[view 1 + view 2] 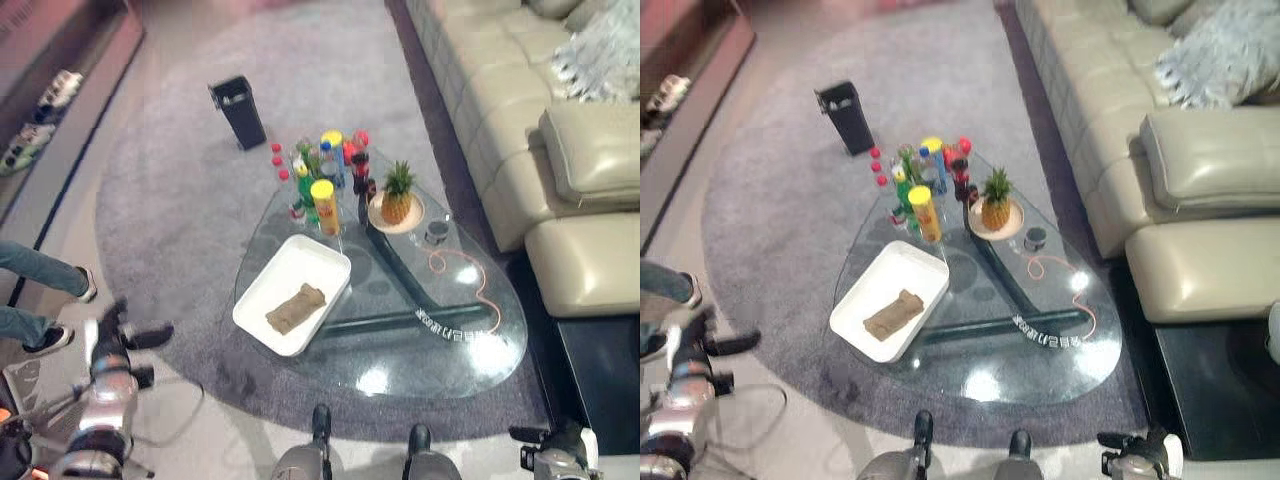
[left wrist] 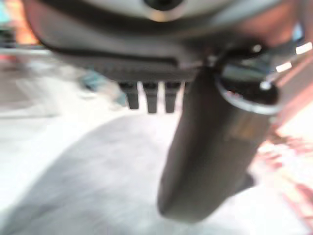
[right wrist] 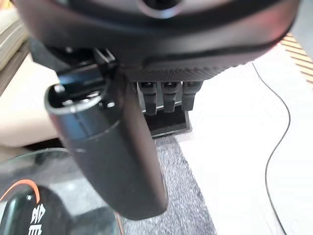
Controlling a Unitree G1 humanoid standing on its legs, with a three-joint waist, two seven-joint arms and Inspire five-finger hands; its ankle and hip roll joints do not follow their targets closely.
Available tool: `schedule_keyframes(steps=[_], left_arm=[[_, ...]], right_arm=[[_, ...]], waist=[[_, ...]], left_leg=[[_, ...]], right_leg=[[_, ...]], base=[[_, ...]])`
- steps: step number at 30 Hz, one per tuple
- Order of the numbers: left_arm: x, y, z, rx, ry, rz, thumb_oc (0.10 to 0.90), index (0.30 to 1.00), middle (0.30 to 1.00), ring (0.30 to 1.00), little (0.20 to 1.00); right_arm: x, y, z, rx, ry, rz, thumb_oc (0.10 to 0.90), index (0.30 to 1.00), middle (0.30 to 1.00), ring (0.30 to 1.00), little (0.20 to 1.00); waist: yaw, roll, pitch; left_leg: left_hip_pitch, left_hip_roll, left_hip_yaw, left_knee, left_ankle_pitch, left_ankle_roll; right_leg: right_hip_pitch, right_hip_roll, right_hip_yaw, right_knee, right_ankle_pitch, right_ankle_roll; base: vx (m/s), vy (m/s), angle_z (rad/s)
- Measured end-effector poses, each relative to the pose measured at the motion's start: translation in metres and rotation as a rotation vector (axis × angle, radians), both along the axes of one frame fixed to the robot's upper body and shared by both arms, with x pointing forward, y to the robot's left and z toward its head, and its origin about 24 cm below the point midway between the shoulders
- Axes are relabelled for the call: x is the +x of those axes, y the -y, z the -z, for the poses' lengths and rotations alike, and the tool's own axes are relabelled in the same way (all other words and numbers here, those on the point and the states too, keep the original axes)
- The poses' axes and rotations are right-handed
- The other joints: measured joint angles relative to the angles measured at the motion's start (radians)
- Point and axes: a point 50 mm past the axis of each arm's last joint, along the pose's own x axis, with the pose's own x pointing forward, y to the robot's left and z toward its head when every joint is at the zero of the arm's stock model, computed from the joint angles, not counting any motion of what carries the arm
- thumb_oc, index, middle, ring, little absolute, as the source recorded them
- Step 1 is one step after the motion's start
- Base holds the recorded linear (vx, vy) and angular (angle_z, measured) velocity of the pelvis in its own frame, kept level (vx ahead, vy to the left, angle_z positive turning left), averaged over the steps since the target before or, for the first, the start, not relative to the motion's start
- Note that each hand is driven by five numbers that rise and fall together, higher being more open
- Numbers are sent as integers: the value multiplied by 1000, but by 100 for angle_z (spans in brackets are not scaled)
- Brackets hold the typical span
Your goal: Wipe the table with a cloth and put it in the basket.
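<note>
A brown cloth (image 1: 295,308) lies crumpled inside the white rectangular basket (image 1: 262,290), which stands on the near left part of the glass table (image 1: 450,350). My left hand (image 1: 120,335) is raised high at the left, away from the table and over the carpet's edge. Its fingers are relaxed and hold nothing; its thumb (image 2: 210,147) sticks out over the carpet. My right hand (image 1: 560,452) is at the bottom right, beside the table's near right corner, with its thumb (image 3: 112,147) out and nothing in it.
Several bottles and cans (image 1: 325,175), a pineapple on a plate (image 1: 398,195), a small dark cup (image 1: 436,233) and an orange cable (image 1: 470,280) share the table. A black bin (image 1: 238,110) stands beyond it, a beige sofa (image 1: 540,100) to the right, and a person's legs (image 1: 40,290) at the left.
</note>
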Motion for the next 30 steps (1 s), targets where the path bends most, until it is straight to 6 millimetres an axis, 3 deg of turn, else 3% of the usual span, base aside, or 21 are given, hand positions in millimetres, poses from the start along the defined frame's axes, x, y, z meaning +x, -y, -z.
schedule_keyframes(steps=[1, 3, 4, 6, 8, 13, 20, 30], left_arm=[[-23, 7, 23, -65, -133, 0, 800, 900, 900, 900, 900], [-43, 14, 39, -126, -236, -4, 800, 900, 900, 900, 900], [-69, 27, 61, -220, -418, 41, 800, 900, 900, 900, 900], [-94, 44, 77, -314, -565, 90, 800, 900, 900, 900, 900], [-107, 65, 89, -410, -671, 167, 800, 900, 900, 900, 900], [-110, 111, 104, -542, -725, 294, 800, 900, 900, 900, 900], [-111, 117, 105, -544, -741, 318, 800, 900, 900, 900, 900], [-109, 113, 104, -525, -734, 302, 800, 900, 900, 900, 900]], right_arm=[[-8, -5, 6, 42, -48, -19, 800, 900, 900, 900, 900], [-13, -9, 10, 74, -83, -29, 800, 900, 900, 900, 900], [-20, -12, 14, 108, -148, -81, 800, 900, 900, 900, 900], [-27, -15, 17, 129, -237, -169, 800, 900, 900, 900, 900], [-31, -20, 21, 159, -341, -285, 800, 900, 900, 900, 900], [-39, -40, 32, 271, -433, -371, 800, 900, 900, 900, 900], [-47, -51, 37, 294, -510, -473, 800, 900, 900, 900, 900], [-39, -59, 39, 309, -507, -540, 800, 900, 900, 900, 900]], waist=[[6, -13, -14], [6, -24, -24], [6, -31, -31], [5, -39, -52], [6, -43, -65], [2, -40, -106], [1, -23, -140], [0, -46, -130]], left_leg=[[7, -1, -1, 0, 0, 0], [13, -2, -2, 0, -2, 0], [27, -2, -1, 0, -12, 4], [28, -1, 1, -1, -18, 8], [32, -2, 2, -1, -20, 12], [45, 2, 10, -7, -28, 10], [60, 16, 22, -1, -35, 3], [82, 11, 28, -1, -36, -2]], right_leg=[[15, 2, -2, -13, 5, 0], [25, 3, -2, -24, 8, 0], [44, 3, -3, -33, 11, 1], [47, 1, -2, -40, 12, 0], [51, -1, -1, -41, 15, -1], [70, 1, 6, -59, 18, 2], [94, 12, 9, -95, 31, -2], [141, 20, 9, -156, 62, -1]], base=[[39, 26, 0], [30, 40, 1], [16, 53, 2], [15, 58, -1], [5, 41, -1], [-7, 5, -6], [-8, 0, -3], [2, 0, -1]])
